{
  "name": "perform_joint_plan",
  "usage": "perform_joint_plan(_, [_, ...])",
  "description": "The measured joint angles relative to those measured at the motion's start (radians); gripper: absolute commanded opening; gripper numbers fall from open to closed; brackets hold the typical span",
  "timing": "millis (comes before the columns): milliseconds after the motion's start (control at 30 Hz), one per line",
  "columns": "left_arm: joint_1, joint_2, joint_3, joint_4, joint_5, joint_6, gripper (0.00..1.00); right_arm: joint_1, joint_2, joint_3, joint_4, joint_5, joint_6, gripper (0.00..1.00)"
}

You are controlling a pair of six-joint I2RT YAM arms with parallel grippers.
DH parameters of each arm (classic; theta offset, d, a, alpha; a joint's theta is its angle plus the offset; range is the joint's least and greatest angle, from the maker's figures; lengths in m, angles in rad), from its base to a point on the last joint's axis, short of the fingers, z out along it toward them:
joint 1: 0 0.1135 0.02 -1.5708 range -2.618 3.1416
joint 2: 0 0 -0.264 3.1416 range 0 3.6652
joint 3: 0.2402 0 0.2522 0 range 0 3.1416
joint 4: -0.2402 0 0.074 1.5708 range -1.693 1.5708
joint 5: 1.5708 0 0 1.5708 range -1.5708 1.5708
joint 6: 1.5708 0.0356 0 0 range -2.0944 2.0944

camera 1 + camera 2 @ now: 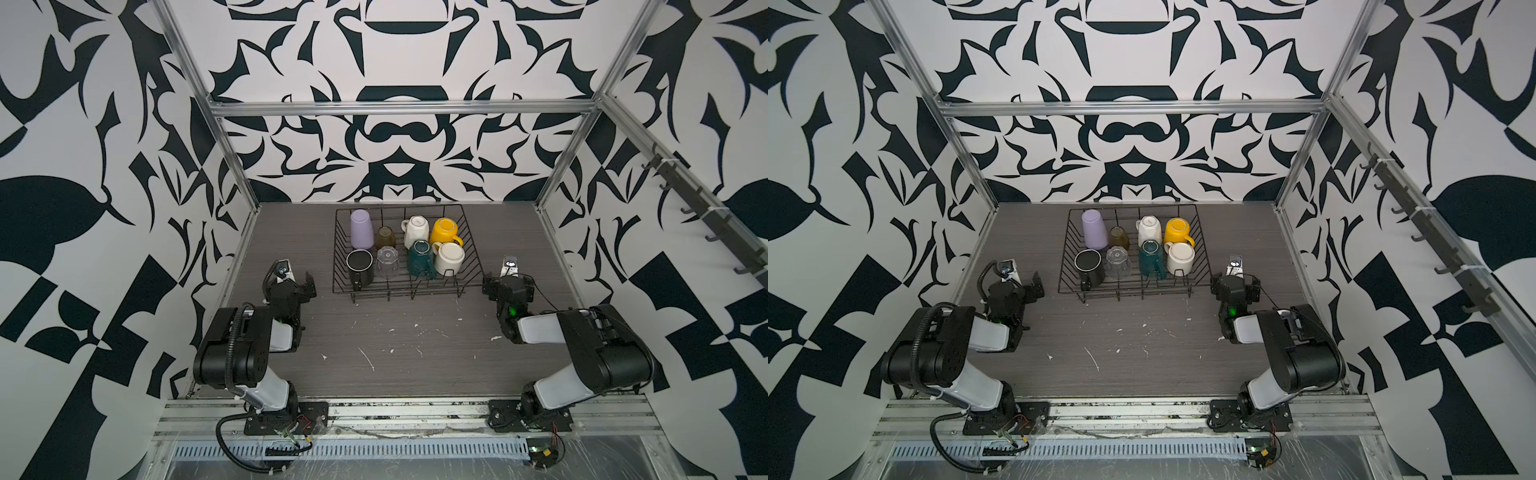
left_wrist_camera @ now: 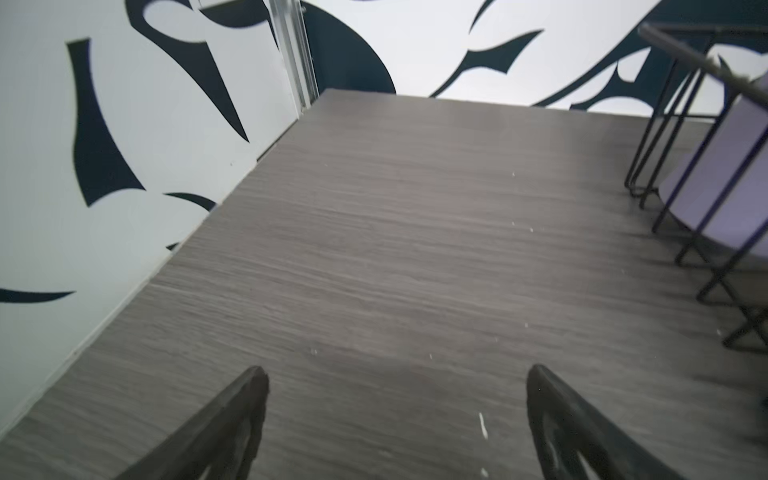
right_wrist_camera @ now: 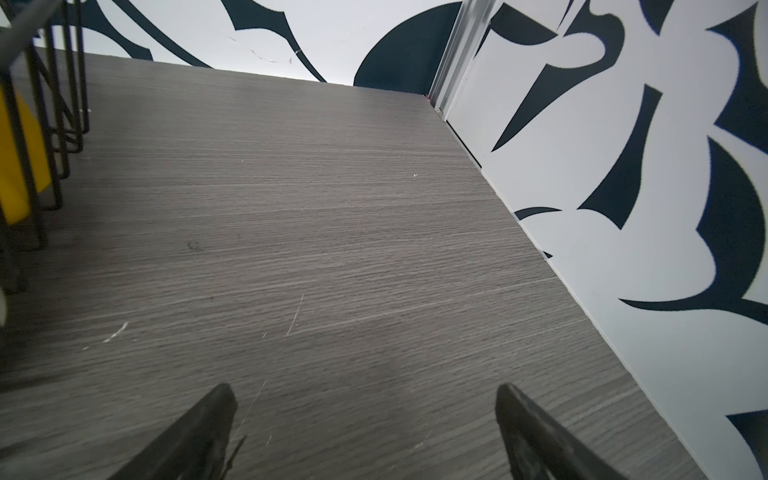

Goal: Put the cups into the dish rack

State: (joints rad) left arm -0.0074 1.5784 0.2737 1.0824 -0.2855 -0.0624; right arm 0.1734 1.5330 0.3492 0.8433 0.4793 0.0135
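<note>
Left wrist view: left gripper [image 2: 395,374] cut by the frame edge, only the two finger tips show. Ahead and to its right, dish rack [image 2: 702,60] cut off, one corner in frame, near rim blurred. Lilac tumbler [image 2: 731,166] part-hidden behind the wires, rest out of frame.

Right wrist view: right gripper [image 3: 365,390] tips only. Ahead and to its left, dish rack corner only. Yellow mug [image 3: 10,166] a strip behind the wires. Pale sliver [image 3: 2,307] nearer the gripper: cannot tell which cup.

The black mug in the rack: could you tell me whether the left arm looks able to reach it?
Probably yes. The black mug stands in the dish rack corner nearest the left end effector, which is open and empty; only the rack's wire side lies between, and nothing covers the mug.
</note>
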Motion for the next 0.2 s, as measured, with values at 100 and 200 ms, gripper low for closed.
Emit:
perform_joint_plan(100, [0.001,0.0,0.007,-0.003,-0.008,-0.002,0.99,-0.003,0.0,0.001,-0.002,-0.006,0.001,1.0])
perform_joint_plan(200, [0.001,0.0,0.03,-0.033,-0.026,-0.011,0.99,-0.009,0.0,0.002,-0.004,-0.014,0.002,1.0])
